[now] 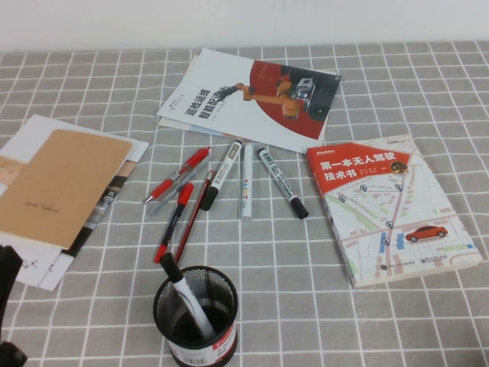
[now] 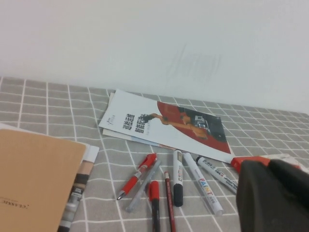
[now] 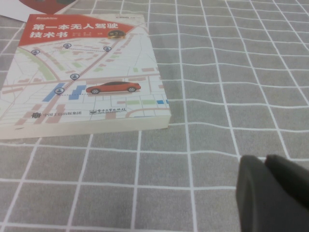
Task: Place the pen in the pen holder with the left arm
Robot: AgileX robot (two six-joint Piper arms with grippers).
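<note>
The black wire-mesh pen holder [image 1: 223, 335] stands at the table's near edge. A white marker pen [image 1: 191, 304] leans inside it, black cap up. Two more black-capped markers [image 1: 222, 174] [image 1: 282, 182] lie on the cloth beyond it; they also show in the left wrist view [image 2: 177, 184] [image 2: 216, 173]. My left gripper [image 2: 267, 164] is shut and holds nothing, back near the table's left front corner, well clear of the holder. A black part of the left arm [image 1: 8, 302] shows at the lower left. My right gripper [image 3: 264, 159] is shut and empty, low over the cloth near the map book.
Slim red pens [image 1: 177, 176] and an all-white pen [image 1: 247, 183] lie among the markers. A brochure [image 1: 252, 95] lies behind them. A brown notebook [image 1: 61, 183] on papers is at the left. A map-cover book [image 1: 390, 206] lies at the right.
</note>
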